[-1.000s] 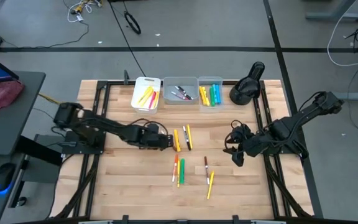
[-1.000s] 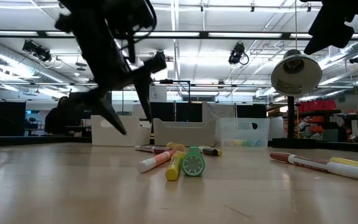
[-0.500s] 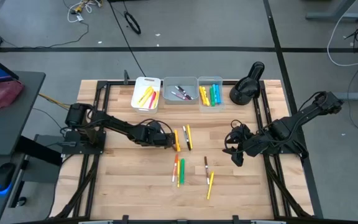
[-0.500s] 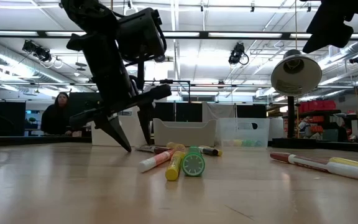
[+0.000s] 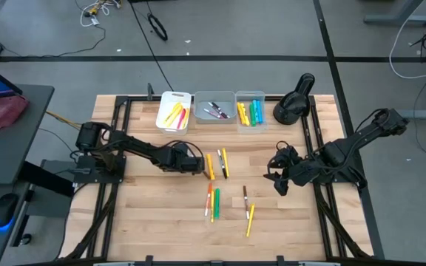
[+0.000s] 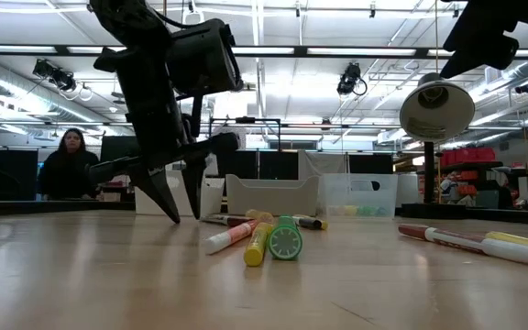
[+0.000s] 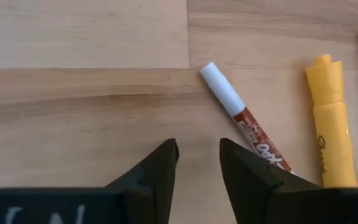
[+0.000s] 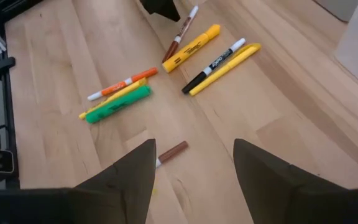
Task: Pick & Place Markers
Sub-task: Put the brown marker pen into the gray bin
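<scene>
Wooden slatted table [image 5: 161, 214]: the red-barrelled white-capped dry-erase marker [image 7: 244, 120] lies flat by the yellow highlighter [image 7: 332, 124], ungrabbed. Left end effector [image 7: 197, 165] dropped beside it and narrowed its fingers on air, so looks like a miss. Right end effector [image 8: 194, 165] hangs spread.

The left arm is stretched low across the table, its left end effector [image 5: 198, 165] tipped down to the surface — a narrow gap is seen between the fingers, nothing clasped. The right end effector [image 5: 276, 179] is held above the table, fingers spread wide and empty.
</scene>
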`<action>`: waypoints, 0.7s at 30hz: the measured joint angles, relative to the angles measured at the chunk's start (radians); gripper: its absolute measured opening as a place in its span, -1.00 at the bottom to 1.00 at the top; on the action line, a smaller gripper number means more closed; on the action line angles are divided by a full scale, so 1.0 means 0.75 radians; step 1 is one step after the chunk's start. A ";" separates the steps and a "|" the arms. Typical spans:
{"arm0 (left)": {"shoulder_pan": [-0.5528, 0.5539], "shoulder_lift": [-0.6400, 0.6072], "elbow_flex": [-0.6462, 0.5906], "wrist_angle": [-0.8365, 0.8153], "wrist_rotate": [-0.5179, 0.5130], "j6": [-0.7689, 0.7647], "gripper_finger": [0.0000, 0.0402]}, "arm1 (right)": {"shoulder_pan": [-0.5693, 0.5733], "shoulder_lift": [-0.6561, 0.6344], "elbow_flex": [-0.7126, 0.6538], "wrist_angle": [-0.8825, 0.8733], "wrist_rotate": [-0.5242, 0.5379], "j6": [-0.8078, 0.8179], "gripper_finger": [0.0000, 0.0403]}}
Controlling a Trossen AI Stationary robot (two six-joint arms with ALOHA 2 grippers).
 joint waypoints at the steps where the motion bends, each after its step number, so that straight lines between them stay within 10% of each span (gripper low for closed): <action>1: 0.004 -0.001 0.000 0.015 0.001 0.000 -0.30 | 0.000 0.000 0.000 0.001 0.009 0.001 0.08; 11: 0.066 0.034 0.006 0.147 -0.057 -0.007 0.23 | -0.001 0.000 0.000 0.011 0.012 0.005 0.08; 21: 0.082 0.094 0.009 0.115 -0.037 0.044 0.02 | -0.001 0.000 0.000 0.010 0.012 0.000 0.08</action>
